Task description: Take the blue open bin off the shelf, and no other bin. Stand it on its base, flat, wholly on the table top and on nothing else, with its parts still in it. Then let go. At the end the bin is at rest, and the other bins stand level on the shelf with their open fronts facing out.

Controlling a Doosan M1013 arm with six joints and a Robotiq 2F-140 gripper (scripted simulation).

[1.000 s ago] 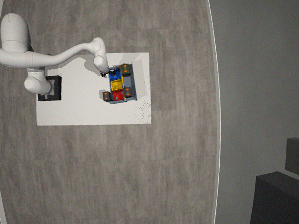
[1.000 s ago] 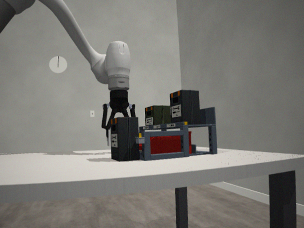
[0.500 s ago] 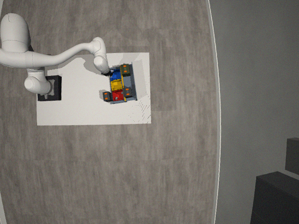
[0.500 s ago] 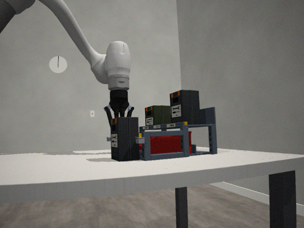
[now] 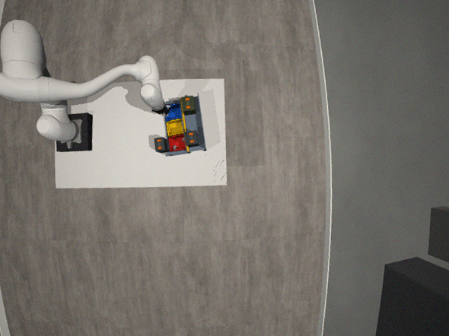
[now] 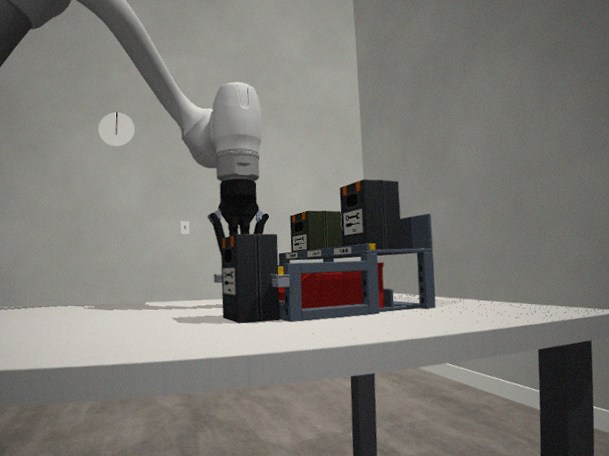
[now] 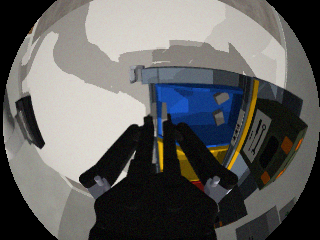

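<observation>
The blue open bin [image 5: 174, 111] sits on the lower level of the grey shelf [image 5: 186, 124], at the end nearest the arm. In the wrist view the blue bin [image 7: 200, 116] holds small grey parts [image 7: 220, 107]. My gripper [image 7: 159, 109] points straight down and is shut on the bin's thin front wall. From above, the gripper [image 5: 160, 108] sits at the bin's open front. In the side view the gripper [image 6: 237, 228] is partly behind a dark box [image 6: 249, 276], and the blue bin is hidden.
A yellow bin [image 5: 174, 128] and a red bin [image 5: 176, 142] stand beside the blue one. A green box [image 5: 187, 104] and a dark box [image 5: 191, 138] stand on the shelf top. Another dark box [image 5: 160, 143] stands on the table before the red bin.
</observation>
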